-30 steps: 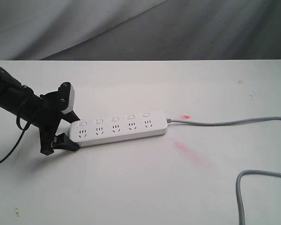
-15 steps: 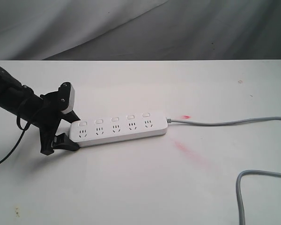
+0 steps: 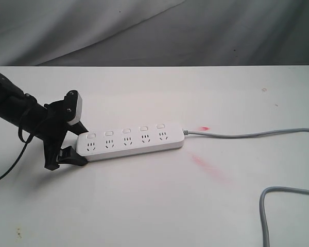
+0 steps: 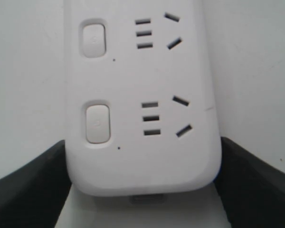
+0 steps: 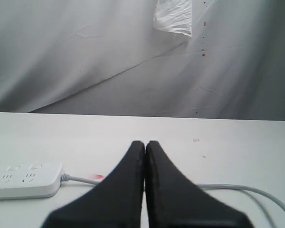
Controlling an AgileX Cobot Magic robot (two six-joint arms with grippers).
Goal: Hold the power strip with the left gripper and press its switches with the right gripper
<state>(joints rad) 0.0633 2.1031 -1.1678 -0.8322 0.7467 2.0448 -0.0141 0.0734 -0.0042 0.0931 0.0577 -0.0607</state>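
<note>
The long white power strip lies on the white table, its grey cord running off to the right. Five small switches sit in a row above the sockets. My left gripper is shut on the strip's left end, one black finger on each long side. In the left wrist view the strip's rounded end fills the space between the jaws, and two switches show. My right gripper is shut on nothing, well off to the right of the strip, and it is outside the exterior view.
Red smears mark the table right of the strip, with a smaller red spot by the cord's root. The cord loops back at the front right. A grey cloth backdrop hangs behind the table's far edge.
</note>
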